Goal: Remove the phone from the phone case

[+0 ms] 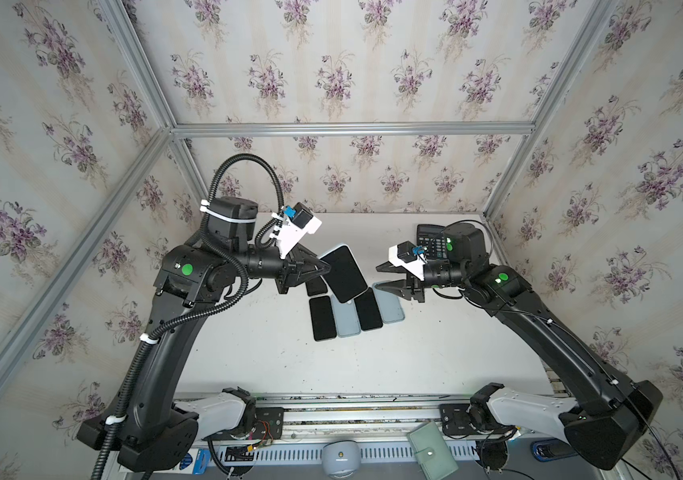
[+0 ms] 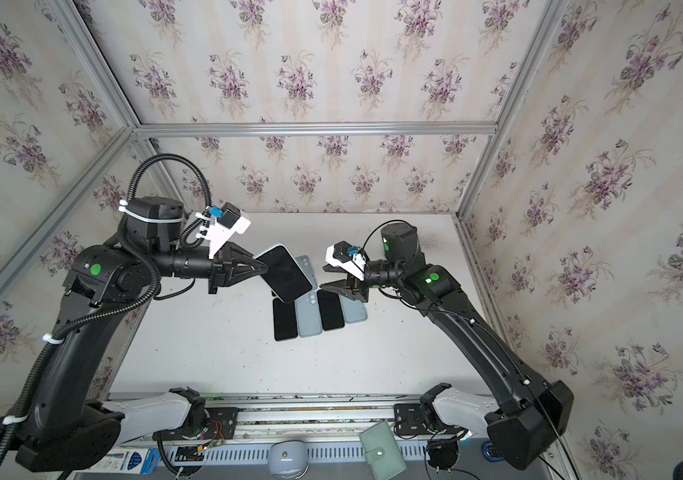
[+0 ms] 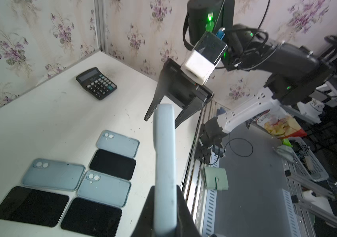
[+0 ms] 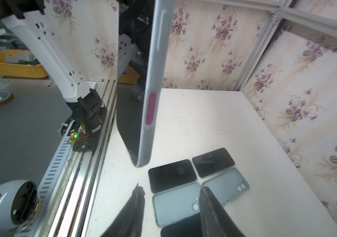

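Left pincer clamps the cased phone aloft; right pincer, apart, faces it.

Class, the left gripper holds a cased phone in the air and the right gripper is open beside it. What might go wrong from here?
1. The left gripper pinches the cased phone near one end only, so a tug from the open right gripper might twist it loose.
2. It hangs above the bare phones and empty cases on the table; a drop could strike or scatter them.
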Robot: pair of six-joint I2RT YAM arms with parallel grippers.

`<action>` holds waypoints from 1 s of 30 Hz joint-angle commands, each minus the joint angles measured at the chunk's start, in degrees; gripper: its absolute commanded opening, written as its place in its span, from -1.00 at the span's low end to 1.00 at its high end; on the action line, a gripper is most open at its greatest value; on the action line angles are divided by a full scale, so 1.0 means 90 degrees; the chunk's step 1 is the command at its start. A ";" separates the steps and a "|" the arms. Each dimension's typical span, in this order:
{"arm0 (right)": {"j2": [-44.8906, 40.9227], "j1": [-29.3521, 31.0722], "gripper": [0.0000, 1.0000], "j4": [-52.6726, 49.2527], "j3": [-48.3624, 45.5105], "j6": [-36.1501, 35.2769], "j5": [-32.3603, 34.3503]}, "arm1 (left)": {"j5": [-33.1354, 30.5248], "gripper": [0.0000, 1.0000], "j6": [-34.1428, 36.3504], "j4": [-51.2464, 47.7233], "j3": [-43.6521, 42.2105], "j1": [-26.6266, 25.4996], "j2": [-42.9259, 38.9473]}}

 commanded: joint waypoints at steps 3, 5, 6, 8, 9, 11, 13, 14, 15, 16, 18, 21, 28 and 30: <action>0.0361 0.0467 -0.14 -0.1200 0.0414 -0.1160 0.0084 | -0.0252 -1.00 0.0555 -0.0249 -0.0067 -0.0065 -0.0060; 0.0472 0.0613 -0.18 -0.1478 0.0544 -0.1397 0.0117 | -0.0214 -1.00 0.0566 -0.0244 -0.0074 -0.0065 -0.0060; 0.0502 0.0646 -0.20 -0.1536 0.0574 -0.1439 0.0126 | -0.0204 -1.00 0.0566 -0.0244 -0.0062 -0.0063 -0.0060; 0.0508 0.0698 -0.24 -0.1510 0.0569 -0.1466 0.0127 | -0.0175 -1.00 0.0566 -0.0244 -0.0080 -0.0060 -0.0061; 0.0504 0.0731 -0.25 -0.1503 0.0556 -0.1471 0.0127 | -0.0137 -1.00 0.0566 -0.0244 -0.0083 -0.0065 -0.0061; 0.0522 0.0767 -0.29 -0.1526 0.0567 -0.1523 0.0118 | -0.0075 -1.00 0.0576 -0.0239 -0.0078 -0.0065 -0.0059; 0.0537 0.0786 -0.31 -0.1519 0.0561 -0.1524 0.0109 | -0.0061 -1.00 0.0585 -0.0244 -0.0071 -0.0067 -0.0060; 0.0564 0.0795 -0.31 -0.1529 0.0560 -0.1524 0.0117 | -0.0036 -1.00 0.0587 -0.0241 -0.0055 -0.0073 -0.0043; 0.0575 0.0791 -0.31 -0.1524 0.0558 -0.1524 0.0110 | -0.0007 -1.00 0.0586 -0.0243 -0.0032 -0.0074 -0.0035; 0.0593 0.0796 -0.32 -0.1521 0.0567 -0.1519 0.0090 | 0.0043 -1.00 0.0585 -0.0234 -0.0007 -0.0083 -0.0013; 0.0606 0.0796 -0.34 -0.1372 0.0549 -0.1411 0.0132 | 0.0099 -1.00 0.0571 -0.0233 0.0014 -0.0104 0.0002; 0.0613 0.0791 -0.34 -0.1128 0.0485 -0.1254 0.0182 | 0.0109 -1.00 0.0590 -0.0229 0.0000 -0.0114 -0.0003; 0.0723 0.0793 -0.33 -0.1145 0.0596 -0.1241 -0.0013 | 0.0145 -1.00 0.0605 -0.0224 -0.0074 -0.0133 -0.0029; 0.0728 0.0791 -0.34 -0.1212 0.0624 -0.1270 -0.0081 | 0.0148 -1.00 0.0605 -0.0215 -0.0074 -0.0133 -0.0025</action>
